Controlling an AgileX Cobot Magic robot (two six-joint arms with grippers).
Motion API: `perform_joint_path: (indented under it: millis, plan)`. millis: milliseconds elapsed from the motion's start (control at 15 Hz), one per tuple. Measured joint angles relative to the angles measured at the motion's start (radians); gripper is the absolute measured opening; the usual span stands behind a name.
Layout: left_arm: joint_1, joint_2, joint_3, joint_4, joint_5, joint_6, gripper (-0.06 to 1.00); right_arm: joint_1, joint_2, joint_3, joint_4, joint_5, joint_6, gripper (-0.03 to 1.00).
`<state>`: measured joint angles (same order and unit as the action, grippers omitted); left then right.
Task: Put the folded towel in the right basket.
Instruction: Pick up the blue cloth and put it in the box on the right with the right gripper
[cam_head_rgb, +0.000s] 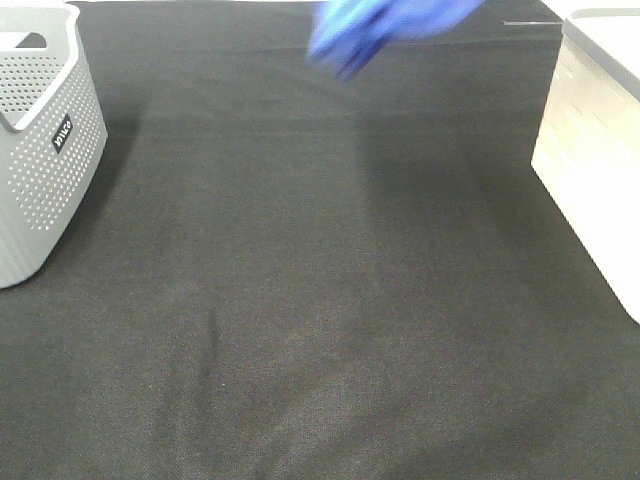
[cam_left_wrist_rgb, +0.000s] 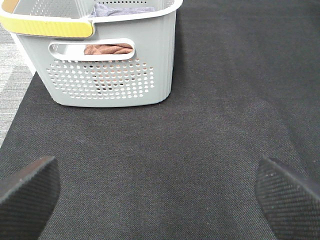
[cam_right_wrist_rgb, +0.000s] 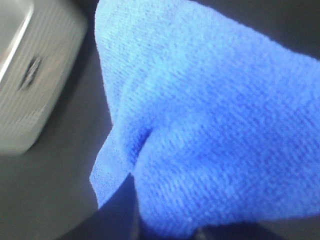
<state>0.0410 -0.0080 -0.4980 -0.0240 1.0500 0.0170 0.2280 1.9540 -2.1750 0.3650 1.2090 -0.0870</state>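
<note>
1. A black cloth (cam_head_rgb: 330, 300) covers the whole work surface. It is woven, matte and faintly creased, with soft shadows running across it.
2. Our landmark, the grey basket (cam_head_rgb: 45, 150), stands on the cloth's left edge. Its walls are perforated and there's a small dark label on its side.
3. Straight across the cloth from the grey basket is the white basket (cam_head_rgb: 600, 170), pale and smooth, cut off by the frame.
4. The folded towel (cam_head_rgb: 375, 30) is bright blue and blurred. It's up off the cloth, well away from the grey basket and over toward the white basket's side, but not in it.
5. That blue towel fills the right wrist view, and the right gripper's jaws are closed on it.
6. The left gripper (cam_left_wrist_rgb: 160, 200) faces the grey basket, and its black fingertips (cam_left_wrist_rgb: 27, 192) are spread wide with nothing between them.
7. On the grey basket there's a yellow handle (cam_left_wrist_rgb: 47, 27) across the rim, and a brown towel (cam_left_wrist_rgb: 107, 49) shows through the hand slot.
8. Past the cloth's edge beside the grey basket is a striped grey surface (cam_left_wrist_rgb: 12, 85).
</note>
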Motion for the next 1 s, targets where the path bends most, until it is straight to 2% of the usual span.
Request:
perform_joint_path:
  millis: [67, 267, 333, 400, 533, 667, 933, 1000]
  plan:
    - [0.0, 0.0, 0.0, 0.0, 0.0, 0.0, 0.99, -0.113, -0.086, 0.0, -0.072, 0.0, 0.002, 0.18]
    - [0.0, 0.0, 0.0, 0.0, 0.0, 0.0, 0.99, -0.35, -0.152, 0.021, -0.22, 0.001, 0.004, 0.18]
    - [0.0, 0.0, 0.0, 0.0, 0.0, 0.0, 0.99, -0.35, -0.152, 0.021, -0.22, 0.001, 0.004, 0.18]
    - [0.0, 0.0, 0.0, 0.0, 0.0, 0.0, 0.99, -0.43, -0.152, 0.051, -0.241, 0.002, 0.004, 0.18]
    - [0.0, 0.0, 0.0, 0.0, 0.0, 0.0, 0.99, -0.522, -0.123, 0.128, -0.251, 0.006, -0.004, 0.18]
    - [0.0, 0.0, 0.0, 0.0, 0.0, 0.0, 0.99, -0.552, -0.074, 0.191, -0.26, 0.011, -0.011, 0.18]
    - [0.0, 0.0, 0.0, 0.0, 0.0, 0.0, 0.99, -0.553, 0.014, 0.204, -0.239, 0.015, -0.031, 0.2]
    - [0.0, 0.0, 0.0, 0.0, 0.0, 0.0, 0.99, -0.553, 0.018, 0.204, -0.231, 0.015, -0.026, 0.33]
